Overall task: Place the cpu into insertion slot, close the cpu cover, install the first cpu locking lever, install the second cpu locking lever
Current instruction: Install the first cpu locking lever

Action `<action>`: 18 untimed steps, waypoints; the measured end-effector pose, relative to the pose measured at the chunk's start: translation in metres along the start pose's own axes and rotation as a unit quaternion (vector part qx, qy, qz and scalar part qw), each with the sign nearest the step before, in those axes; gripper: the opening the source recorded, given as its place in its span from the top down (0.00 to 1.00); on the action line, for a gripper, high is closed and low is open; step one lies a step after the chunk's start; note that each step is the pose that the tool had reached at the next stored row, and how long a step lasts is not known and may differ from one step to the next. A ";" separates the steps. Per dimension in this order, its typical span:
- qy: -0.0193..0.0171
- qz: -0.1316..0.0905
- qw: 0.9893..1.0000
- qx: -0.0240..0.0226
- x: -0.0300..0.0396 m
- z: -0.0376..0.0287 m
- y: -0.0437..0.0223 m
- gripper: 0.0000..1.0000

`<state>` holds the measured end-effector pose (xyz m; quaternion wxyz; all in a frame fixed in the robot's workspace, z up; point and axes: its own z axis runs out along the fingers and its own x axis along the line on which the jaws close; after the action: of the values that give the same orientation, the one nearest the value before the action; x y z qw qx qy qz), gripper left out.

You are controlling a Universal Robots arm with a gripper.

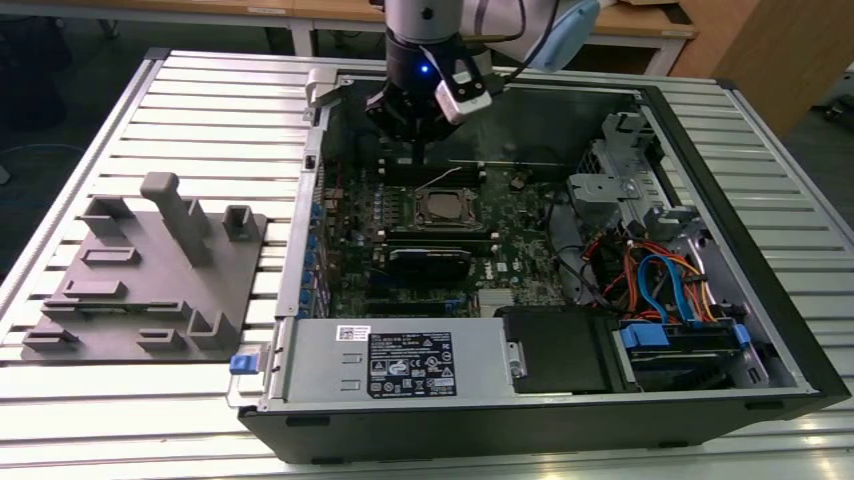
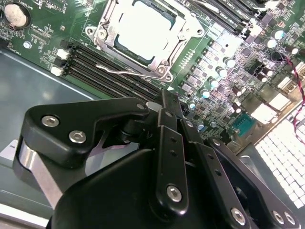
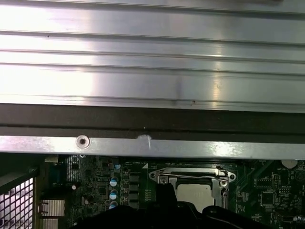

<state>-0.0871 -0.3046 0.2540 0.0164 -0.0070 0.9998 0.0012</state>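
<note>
The cpu (image 2: pixel 143 27) lies in the insertion slot (image 1: pixel 447 208), its silver top bright in the second wrist view. The cpu cover (image 2: pixel 106 34) is a silver frame lying flat around it. One thin wire locking lever (image 2: pixel 125 71) runs along the socket's edge, and in the exterior view a lever (image 1: pixel 443 180) sticks up at a slant from the socket's far side. My gripper (image 1: pixel 422 164) hangs just beyond that far edge, close to the slanted lever. Its black fingers (image 2: pixel 166 110) are shut together with nothing between them. The first wrist view has the socket (image 3: pixel 193 187) low in frame.
The open computer case (image 1: pixel 747 170) lies on a slatted metal table (image 1: pixel 174 110). A grey fixture tray (image 1: pixel 134 290) sits at the exterior view's left. A power supply (image 1: pixel 387 362), drive cage (image 1: pixel 614 190), coloured cables (image 1: pixel 667 280) and memory slots (image 2: pixel 105 71) surround the socket.
</note>
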 end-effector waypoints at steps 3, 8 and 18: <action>0.000 0.000 1.000 0.000 -0.0009 0.0001 0.0000 0.90; 0.000 0.000 1.000 0.000 -0.0010 0.0001 0.0000 0.90; 0.000 0.012 1.000 -0.010 -0.0016 0.0021 -0.0004 0.90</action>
<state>-0.0854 -0.3049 0.2519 0.0166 0.0050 0.9998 0.0116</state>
